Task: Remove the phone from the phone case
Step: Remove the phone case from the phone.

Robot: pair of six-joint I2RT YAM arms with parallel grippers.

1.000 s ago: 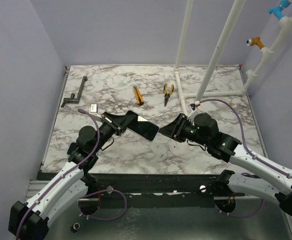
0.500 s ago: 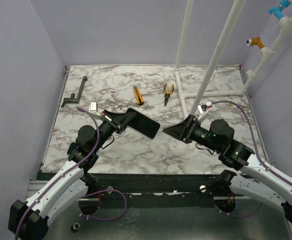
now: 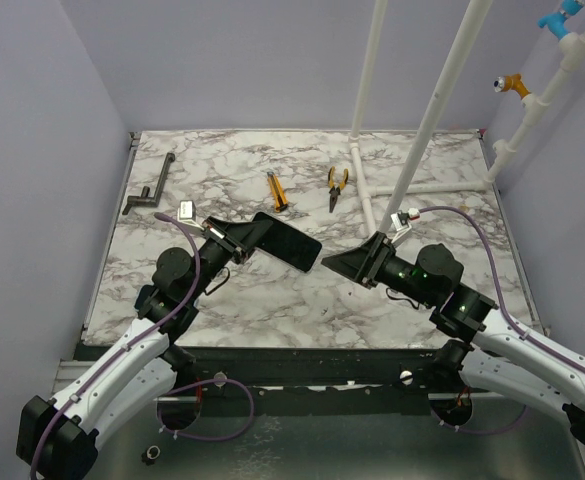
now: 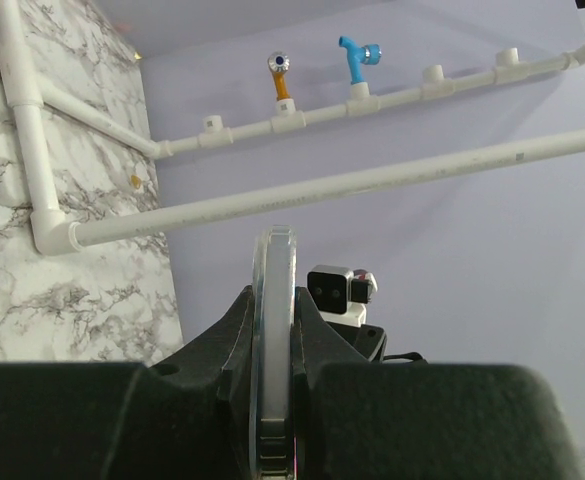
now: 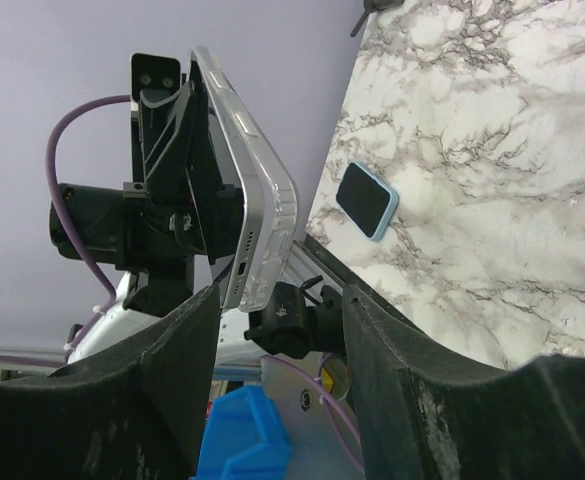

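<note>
The phone (image 3: 292, 244) sits in its clear phone case (image 5: 273, 192) and is held up off the marble table (image 3: 302, 300). My left gripper (image 3: 259, 238) is shut on it. In the left wrist view the phone (image 4: 274, 290) stands edge-on, pinched between the left gripper (image 4: 274, 400) pads. My right gripper (image 3: 334, 263) is open a short way to the phone's right and does not touch it. In the right wrist view the silver phone (image 5: 238, 222) shows its port end just beyond the right gripper (image 5: 277, 335), with nothing between those fingers.
An orange utility knife (image 3: 276, 190), yellow-handled pliers (image 3: 338, 186) and a black crank tool (image 3: 150, 190) lie at the back of the table. White pipes (image 3: 432, 110) rise at the back right. A small dark slab with a light blue rim (image 5: 367, 200) lies flat on the table.
My right gripper has risen slightly, staying near the phone's end, and its jaws have widened. The left gripper has lifted the phone slightly.
</note>
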